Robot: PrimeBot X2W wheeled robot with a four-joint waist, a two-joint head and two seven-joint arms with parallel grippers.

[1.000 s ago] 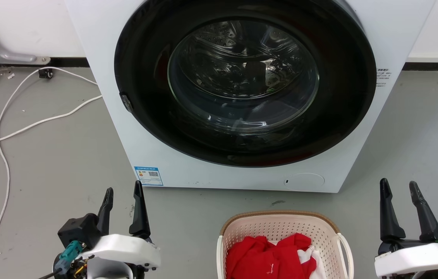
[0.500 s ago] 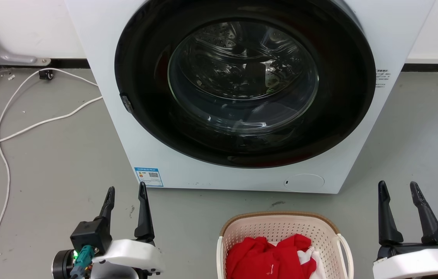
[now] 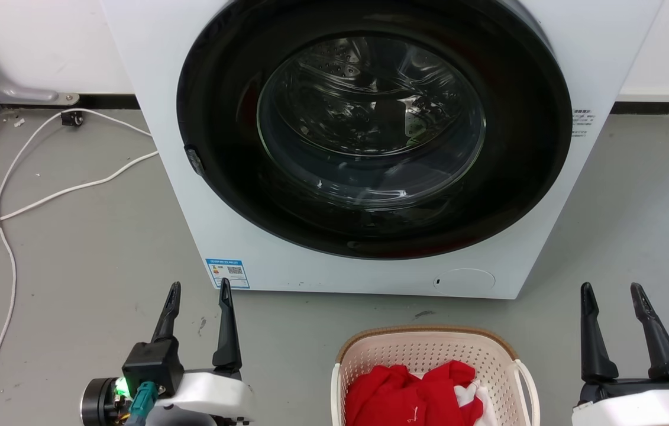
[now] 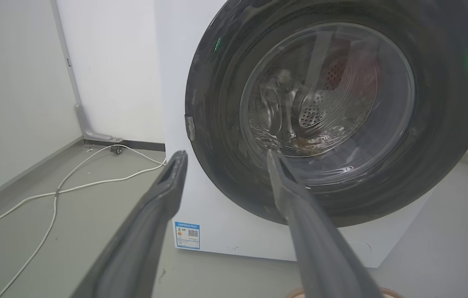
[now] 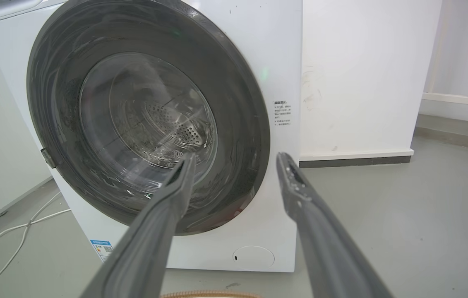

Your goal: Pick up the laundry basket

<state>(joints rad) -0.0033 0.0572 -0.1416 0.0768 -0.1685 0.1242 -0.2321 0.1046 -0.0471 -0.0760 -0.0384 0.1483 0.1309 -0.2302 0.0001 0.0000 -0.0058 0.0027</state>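
Note:
The laundry basket (image 3: 429,352), cream perforated plastic with a tan rim and a white loop handle on its right side, sits on the floor at the bottom centre of the head view, holding red and white clothes. A sliver of its tan rim (image 5: 211,294) shows at the bottom of the right wrist view and its rim (image 4: 296,293) in the left wrist view. My left gripper (image 3: 200,286) is open, left of the basket and apart from it. My right gripper (image 3: 612,289) is open, to the basket's right. Both hold nothing.
A white front-loading washing machine (image 3: 287,260) with a shut dark round door stands right behind the basket. White cables (image 3: 44,192) trail over the grey floor at the left. Walls and baseboards run behind the machine.
The head view has shifted slightly. My left gripper has moved a little right and its fingers point more upright. The right gripper sits about as high as before. The basket stays put.

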